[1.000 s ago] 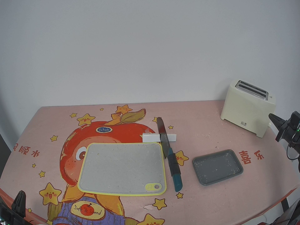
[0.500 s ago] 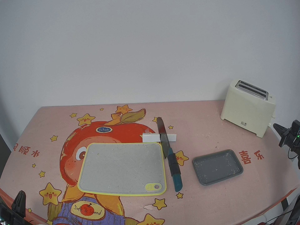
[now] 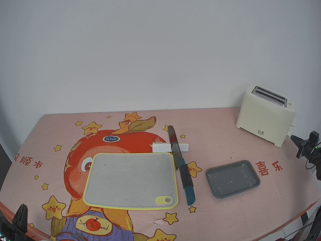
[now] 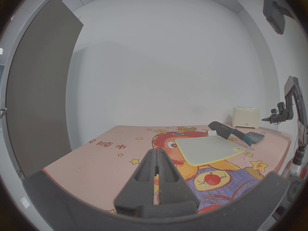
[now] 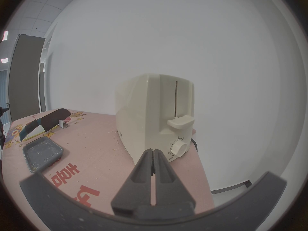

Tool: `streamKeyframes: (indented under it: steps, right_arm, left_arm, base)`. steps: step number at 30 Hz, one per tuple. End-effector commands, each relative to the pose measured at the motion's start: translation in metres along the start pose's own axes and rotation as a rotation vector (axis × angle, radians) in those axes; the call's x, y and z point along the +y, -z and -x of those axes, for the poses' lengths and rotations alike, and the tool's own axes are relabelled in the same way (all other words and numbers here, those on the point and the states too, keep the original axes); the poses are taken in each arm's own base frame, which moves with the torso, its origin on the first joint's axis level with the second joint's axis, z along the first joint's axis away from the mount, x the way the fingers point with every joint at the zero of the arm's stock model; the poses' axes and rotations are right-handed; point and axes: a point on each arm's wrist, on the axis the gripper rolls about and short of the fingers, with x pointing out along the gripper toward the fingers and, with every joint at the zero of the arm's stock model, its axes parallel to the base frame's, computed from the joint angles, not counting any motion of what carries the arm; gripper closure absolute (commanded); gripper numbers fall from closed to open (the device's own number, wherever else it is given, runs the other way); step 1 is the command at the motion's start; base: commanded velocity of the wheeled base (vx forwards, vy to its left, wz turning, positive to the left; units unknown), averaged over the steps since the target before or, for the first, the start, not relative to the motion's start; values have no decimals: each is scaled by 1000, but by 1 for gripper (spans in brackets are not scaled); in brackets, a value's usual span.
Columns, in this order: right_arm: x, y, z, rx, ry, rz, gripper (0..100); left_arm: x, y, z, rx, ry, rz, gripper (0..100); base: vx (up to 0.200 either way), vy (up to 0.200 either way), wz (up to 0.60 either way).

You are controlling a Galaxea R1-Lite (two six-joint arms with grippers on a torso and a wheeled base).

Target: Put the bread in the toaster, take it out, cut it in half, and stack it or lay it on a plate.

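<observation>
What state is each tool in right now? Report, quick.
Left tool: closed, empty.
Right tool: closed, empty, facing the toaster.

Cream toaster (image 3: 265,117), grey plate (image 3: 233,179), yellow-rimmed grey board (image 3: 130,179), pink star-patterned tabletop (image 3: 217,134).

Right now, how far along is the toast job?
Likely done: loading, since the toaster lever sits low in its slot. In hand: nothing; the right gripper and left gripper are shut. Remaining: removing, cutting on the board with the knife, filling the plate.
</observation>
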Motion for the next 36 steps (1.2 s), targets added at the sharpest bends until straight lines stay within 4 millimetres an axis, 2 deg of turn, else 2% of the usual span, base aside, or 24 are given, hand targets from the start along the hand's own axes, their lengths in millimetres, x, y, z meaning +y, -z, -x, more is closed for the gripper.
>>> streamKeyframes:
  steps: [1, 15, 20, 36]
  right_arm:
    - [-3, 2, -5, 2, -2, -2, 100]
    - [-2, 3, -14, 15, 42, -35, 100]
    - [-8, 0, -19, -4, 67, -19, 100]
    - [-3, 1, -26, 2, 89, -43, 100]
  left_arm:
    - [0, 5, -1, 9, 0, 0, 100]
    - [0, 5, -1, 9, -1, 0, 100]
    - [0, 5, -1, 9, -1, 0, 100]
    - [0, 5, -1, 9, -1, 0, 100]
  base:
    - [0, 0, 0]
    - [0, 0, 0]
    - [0, 0, 0]
    - [0, 0, 0]
